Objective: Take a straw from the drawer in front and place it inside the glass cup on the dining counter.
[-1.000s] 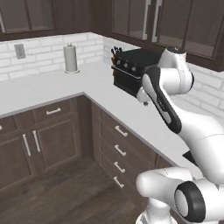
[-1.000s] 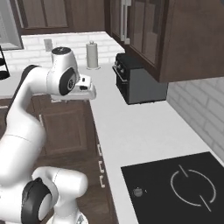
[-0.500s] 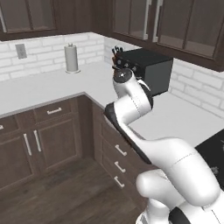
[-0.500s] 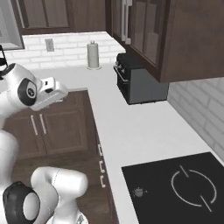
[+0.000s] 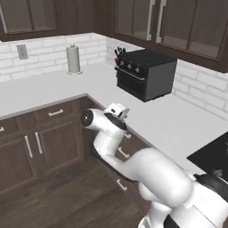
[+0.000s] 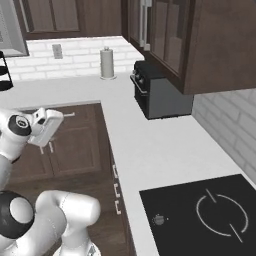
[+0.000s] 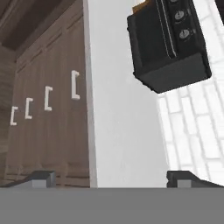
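A white L-shaped tabletop [image 5: 178, 122] runs along the brick wall, carrying a black toaster oven [image 5: 144, 73] with a knife block [image 5: 118, 52] just behind it and a paper towel roll [image 5: 73, 59] farther along in the corner. A black cooktop [image 6: 212, 212] is set into the tabletop nearer the base. Below the tabletop edge sits a column of dark brown drawer fronts with white bar handles [image 7: 75, 84]; which of them is the drawer for the straw is hard to tell, and all look closed. The arm is folded low in front of these cabinets, its hand [image 5: 116, 110] just beside the tabletop edge. In the hand view the gripper [image 7: 111, 178] points across the tabletop toward the toaster oven, its fingers [image 7: 41, 178] spread wide apart, holding and touching nothing.
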Motion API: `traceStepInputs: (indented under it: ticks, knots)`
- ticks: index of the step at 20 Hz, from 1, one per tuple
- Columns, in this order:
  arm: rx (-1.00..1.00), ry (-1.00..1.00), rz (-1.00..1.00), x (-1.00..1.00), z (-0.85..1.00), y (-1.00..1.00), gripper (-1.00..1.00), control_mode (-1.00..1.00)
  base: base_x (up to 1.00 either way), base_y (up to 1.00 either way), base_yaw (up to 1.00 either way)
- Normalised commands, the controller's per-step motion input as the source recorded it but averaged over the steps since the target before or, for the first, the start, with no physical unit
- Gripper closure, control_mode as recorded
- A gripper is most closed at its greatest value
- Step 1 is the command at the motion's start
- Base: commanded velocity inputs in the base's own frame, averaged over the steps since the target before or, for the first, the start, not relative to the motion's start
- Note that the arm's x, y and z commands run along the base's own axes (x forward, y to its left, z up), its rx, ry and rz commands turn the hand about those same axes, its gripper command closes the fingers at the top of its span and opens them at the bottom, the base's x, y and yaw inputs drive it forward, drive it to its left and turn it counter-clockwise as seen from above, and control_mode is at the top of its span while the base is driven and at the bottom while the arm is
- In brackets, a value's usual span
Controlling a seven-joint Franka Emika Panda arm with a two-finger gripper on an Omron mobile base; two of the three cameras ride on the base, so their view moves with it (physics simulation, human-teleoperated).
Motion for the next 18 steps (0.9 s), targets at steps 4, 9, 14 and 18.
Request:
traceStepInputs:
  ticks: [4, 9, 14, 18]
  knots:
    - [-0.31, 0.00, 0.00, 0.56, -0.66, 0.27, -1.00, -1.00, 0.00, 0.00, 0.00]
    - [-0.26, 0.00, 0.00, 0.59, -0.72, 0.07, -1.00, -1.00, 0.00, 0.00, 0.00]
    - [-0.09, 0.00, -0.04, 0.61, -0.65, -0.01, -1.00, -1.00, 0.00, 0.00, 0.00]
    - [-0.05, 0.02, -0.12, 0.77, -0.70, -0.09, -1.00, -1.00, 0.00, 0.00, 0.00]
